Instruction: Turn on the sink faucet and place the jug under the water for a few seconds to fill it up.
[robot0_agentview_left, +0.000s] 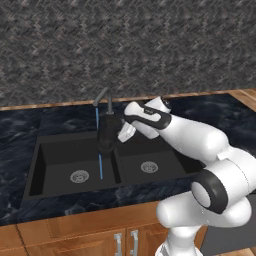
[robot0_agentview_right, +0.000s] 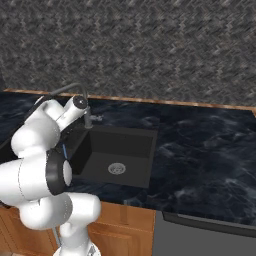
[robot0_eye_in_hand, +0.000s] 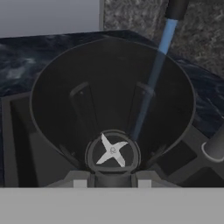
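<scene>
Now, from the left base view, the white arm reaches forward over the wide black double-basin sink, its jaws pinching the small dark cylindrical jug under the slim dark grey faucet; the thin blue water stream passes it above the left basin. From the right base view, the arm's bulk hides the hand, beside the dark marbled counter. Through the hand view, water runs down outside the jug's open mouth, a silver blade at its bottom.
</scene>
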